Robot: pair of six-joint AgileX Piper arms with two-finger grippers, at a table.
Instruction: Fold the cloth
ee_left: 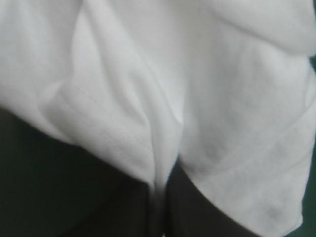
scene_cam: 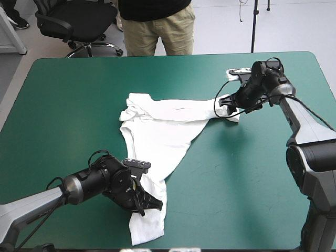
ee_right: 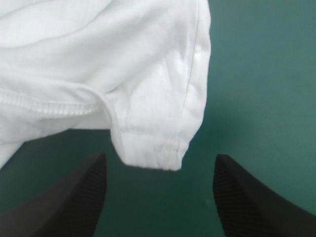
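Observation:
The white T-shirt [scene_cam: 163, 131] lies stretched and twisted across the middle of the teal-green table, one end near the front edge, a sleeve reaching toward the far right. My left gripper [scene_cam: 149, 203] sits low on the front end, shut on the T-shirt; in the left wrist view its black fingers [ee_left: 192, 207] meet with a fold of T-shirt [ee_left: 163, 103] pinched between them. My right gripper [scene_cam: 227, 109] is at the sleeve end. The right wrist view shows my right gripper [ee_right: 160, 192] open, its fingers [ee_right: 74, 197] apart, with the sleeve's hem [ee_right: 153, 148] lying just ahead between them, not gripped.
Bare teal-green table [scene_cam: 73, 105] surrounds the T-shirt on all sides. The far edge [scene_cam: 173, 55] runs behind the right arm.

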